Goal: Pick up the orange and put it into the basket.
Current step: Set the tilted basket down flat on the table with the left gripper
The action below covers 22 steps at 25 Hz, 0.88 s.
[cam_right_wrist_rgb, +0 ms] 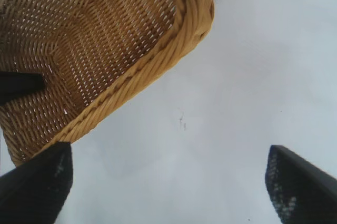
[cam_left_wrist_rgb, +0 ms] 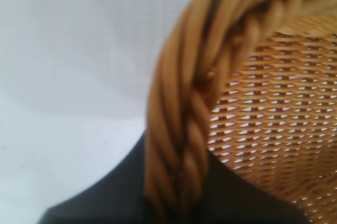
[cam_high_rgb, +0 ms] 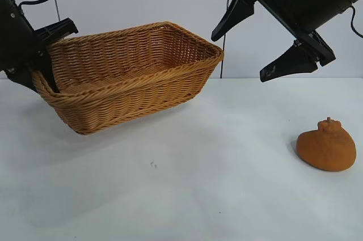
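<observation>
The tan wicker basket (cam_high_rgb: 136, 100) is at the left of the exterior view and sits tilted. My left gripper (cam_high_rgb: 50, 59) is shut on the braided rim at its left end. In the left wrist view the rim (cam_left_wrist_rgb: 179, 129) runs between the dark fingers of the left gripper (cam_left_wrist_rgb: 176, 203). The lumpy orange (cam_high_rgb: 327, 147) lies on the white table at the right, stem knob up, with nothing touching it. My right gripper (cam_high_rgb: 239, 58) hangs open high above the table, up and left of the orange, and holds nothing. The right wrist view shows the right gripper (cam_right_wrist_rgb: 168, 187) over bare table beside the basket (cam_right_wrist_rgb: 105, 39); the orange is out of that view.
The white table (cam_high_rgb: 187, 184) stretches between the basket and the orange, with a small dark speck (cam_high_rgb: 153, 165) on it. A pale wall stands behind. One finger (cam_right_wrist_rgb: 21, 84) of the left gripper shows inside the basket in the right wrist view.
</observation>
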Tool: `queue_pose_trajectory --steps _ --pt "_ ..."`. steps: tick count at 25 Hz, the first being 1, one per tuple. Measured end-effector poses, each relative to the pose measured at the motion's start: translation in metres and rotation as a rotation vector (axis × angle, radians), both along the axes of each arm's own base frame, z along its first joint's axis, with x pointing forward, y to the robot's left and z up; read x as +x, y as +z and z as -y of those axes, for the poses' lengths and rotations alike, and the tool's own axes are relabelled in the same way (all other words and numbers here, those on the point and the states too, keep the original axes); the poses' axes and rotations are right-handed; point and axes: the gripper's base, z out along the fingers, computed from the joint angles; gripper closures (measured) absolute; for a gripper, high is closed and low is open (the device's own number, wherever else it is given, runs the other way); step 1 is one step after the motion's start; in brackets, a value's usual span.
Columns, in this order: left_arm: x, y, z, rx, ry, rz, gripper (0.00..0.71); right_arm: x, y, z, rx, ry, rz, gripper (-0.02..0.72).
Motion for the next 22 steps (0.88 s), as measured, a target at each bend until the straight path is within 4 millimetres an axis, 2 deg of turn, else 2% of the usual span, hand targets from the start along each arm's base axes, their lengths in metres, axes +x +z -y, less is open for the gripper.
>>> queue_pose_trajectory --steps 7,15,19,20,22 --pt "0.001 -0.023 0.016 0.017 -0.163 -0.057 0.626 -0.001 0.0 0.0 0.001 0.005 -0.005 0.021" --pt "0.003 -0.048 0.02 0.008 -0.17 -0.099 0.626 -0.001 0.0 0.0 0.002 0.006 -0.007 0.021" --pt "0.004 -0.052 0.021 0.004 -0.176 -0.097 0.619 -0.001 0.0 0.0 0.002 0.007 -0.008 0.021" --pt "0.004 -0.052 0.021 0.003 -0.176 -0.097 0.592 -0.001 0.0 0.0 0.001 0.007 -0.008 0.021" --pt "0.004 -0.051 0.021 0.0 -0.176 -0.096 0.466 -0.001 0.0 0.0 0.001 0.007 -0.008 0.021"
